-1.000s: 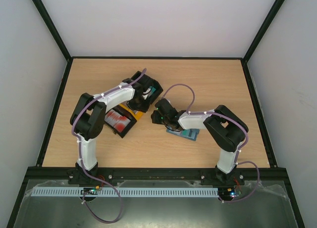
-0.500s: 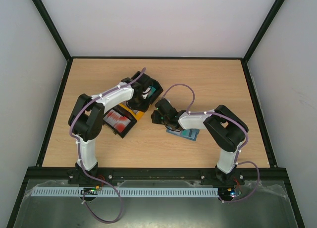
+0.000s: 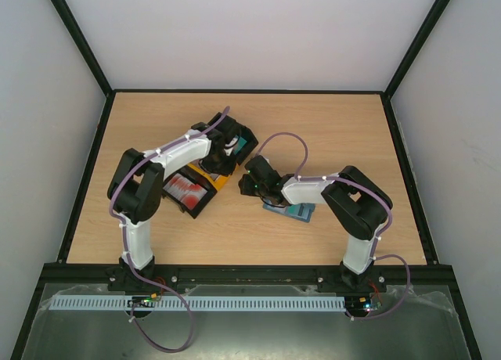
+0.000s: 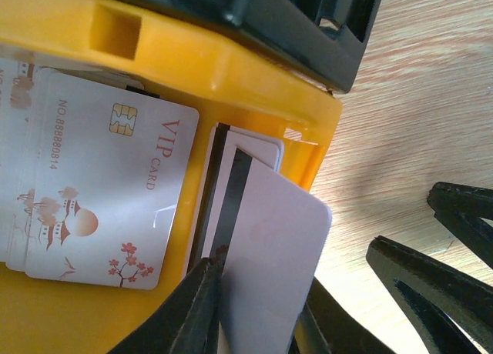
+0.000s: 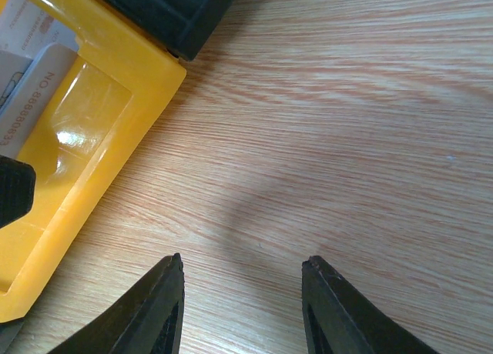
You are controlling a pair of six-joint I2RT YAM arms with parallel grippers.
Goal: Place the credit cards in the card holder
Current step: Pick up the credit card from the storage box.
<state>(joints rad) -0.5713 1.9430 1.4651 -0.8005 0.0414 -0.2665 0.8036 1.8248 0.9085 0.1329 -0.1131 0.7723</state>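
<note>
Your left arm is only shifting a little and your right arm is staying put, so the card is not travelling yet. The left end effector (image 4: 254, 312) is closing on one white card (image 4: 269, 246) at the corner of the yellow tray (image 4: 231, 61). More cards (image 4: 108, 185) are lying inside that tray. The card holder (image 3: 291, 211) is lying on the worktop (image 5: 347, 100) near the tray, under the right arm. The right end effector (image 5: 243, 292) is hanging open just beside the tray, maybe blocking the way.

The light wood table (image 3: 352, 133) carries a yellow tray (image 4: 192, 54) between a near black tray (image 3: 194, 211) and a far black tray (image 3: 250, 133). The card holder (image 3: 291, 211) lies flat right of them, apart.
</note>
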